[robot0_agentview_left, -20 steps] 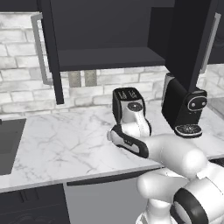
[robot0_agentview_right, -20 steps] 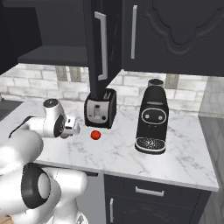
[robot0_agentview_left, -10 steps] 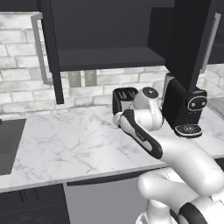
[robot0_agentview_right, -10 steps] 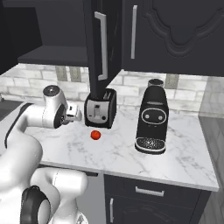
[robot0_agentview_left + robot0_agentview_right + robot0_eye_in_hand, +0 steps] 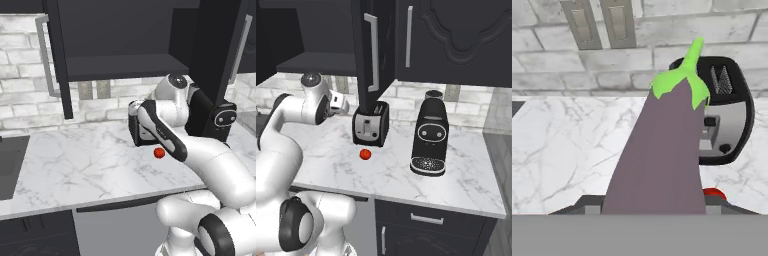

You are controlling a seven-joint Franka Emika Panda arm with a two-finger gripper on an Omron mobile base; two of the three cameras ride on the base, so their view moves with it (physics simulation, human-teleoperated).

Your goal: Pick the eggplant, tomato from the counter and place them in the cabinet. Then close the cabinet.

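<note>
Eggplant (image 5: 662, 150), dull greyish-purple with a bright green cap and stem, stands pinched in the gripper (image 5: 654, 207) jaws, lifted above the counter (image 5: 557, 150). Hand view adds its colour; base views add the tomato (image 5: 365, 154) lying before the toaster (image 5: 370, 124), under the open cabinet (image 5: 374, 45).

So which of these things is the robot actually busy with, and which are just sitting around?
Part of the job: eggplant, held in the gripper; tomato on the counter; open cabinet.

Just there: toaster, coffee machine, wall sockets.
</note>
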